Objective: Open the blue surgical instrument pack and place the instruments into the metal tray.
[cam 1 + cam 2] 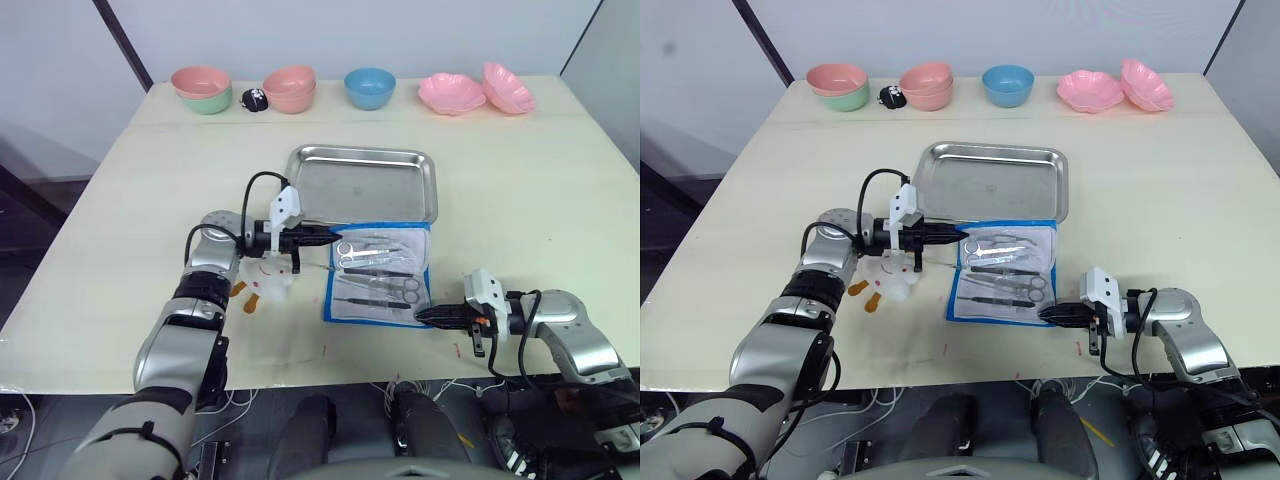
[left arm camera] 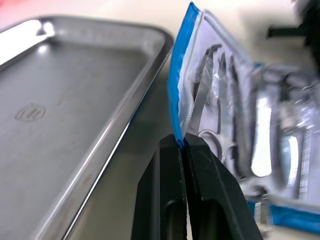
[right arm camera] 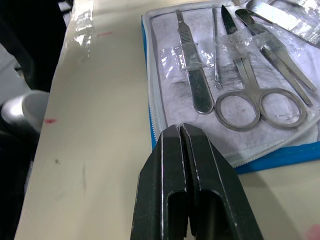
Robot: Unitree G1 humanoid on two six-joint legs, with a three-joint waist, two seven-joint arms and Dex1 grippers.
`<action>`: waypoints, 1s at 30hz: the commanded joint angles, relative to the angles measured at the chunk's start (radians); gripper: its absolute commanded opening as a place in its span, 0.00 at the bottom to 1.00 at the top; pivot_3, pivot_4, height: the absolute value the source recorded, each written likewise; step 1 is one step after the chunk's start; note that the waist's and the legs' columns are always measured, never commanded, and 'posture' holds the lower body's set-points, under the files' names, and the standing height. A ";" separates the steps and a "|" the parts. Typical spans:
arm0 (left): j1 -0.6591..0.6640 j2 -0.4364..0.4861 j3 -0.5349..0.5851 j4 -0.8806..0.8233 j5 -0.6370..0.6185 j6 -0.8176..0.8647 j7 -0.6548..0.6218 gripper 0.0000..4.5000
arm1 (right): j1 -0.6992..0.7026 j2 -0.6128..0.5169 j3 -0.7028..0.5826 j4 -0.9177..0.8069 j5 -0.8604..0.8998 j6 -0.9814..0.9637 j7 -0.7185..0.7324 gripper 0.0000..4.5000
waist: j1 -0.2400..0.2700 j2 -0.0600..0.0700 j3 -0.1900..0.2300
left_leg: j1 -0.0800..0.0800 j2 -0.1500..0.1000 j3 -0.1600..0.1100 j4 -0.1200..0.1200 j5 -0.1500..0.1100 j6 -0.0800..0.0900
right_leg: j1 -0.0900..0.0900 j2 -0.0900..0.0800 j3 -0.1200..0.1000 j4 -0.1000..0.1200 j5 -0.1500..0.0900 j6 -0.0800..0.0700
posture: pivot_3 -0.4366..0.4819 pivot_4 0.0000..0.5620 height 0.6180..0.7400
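At about 5 o'clock on the table (image 1: 560,200), nearest the robot, the right gripper (image 1: 424,316) lies low with its jaws pressed together on the near right corner of the pack (image 1: 381,299), as far as the right wrist view shows; whether it truly pinches the edge cannot be told. The pack lies opened flat just beyond, whitish inner face up, with the instruments (image 1: 377,268) still lying on it: scissors (image 3: 260,102), a scalpel handle (image 3: 192,65) and slim forceps side by side under clear film. At 9 o'clock of the pack the left gripper (image 1: 334,240) has its jaws closed on the blue edge at the far left corner, lifting that edge slightly. Touching the pack's far edge at 12 o'clock sits the tray (image 1: 365,182). Along the far side of the table stand bowls (image 1: 369,87) in pink, green and blue.
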 commanded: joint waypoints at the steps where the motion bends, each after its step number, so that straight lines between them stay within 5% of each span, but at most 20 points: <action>1: -0.014 -0.013 -0.027 0.066 0.052 -0.038 0.033 0.00 | 0.021 -0.005 0.021 0.014 -0.026 -0.007 -0.007 0.01 | 0.000 0.000 0.000 | 0.000 0.000 0.000 0.000 0.000 0.000 | 0.000 0.000 0.000 0.000 0.000 0.000 | 0.48 0.27 1.00; 19: -0.095 -0.031 -0.066 0.202 0.155 0.091 0.085 0.00 | 0.015 0.006 0.018 0.030 -0.019 -0.018 -0.023 0.01 | 0.000 -0.005 -0.004 | 0.003 0.000 -0.001 0.000 0.000 0.000 | 0.003 0.000 -0.001 0.000 0.000 0.000 | 0.48 0.27 1.00; 30: -0.091 -0.035 -0.011 0.188 0.104 0.137 0.087 0.00 | 0.022 0.008 0.021 0.020 -0.014 -0.020 -0.025 0.01 | 0.000 -0.005 -0.004 | 0.005 0.000 -0.001 0.000 0.000 0.000 | 0.005 0.000 -0.001 0.000 0.000 0.000 | 0.48 0.27 1.00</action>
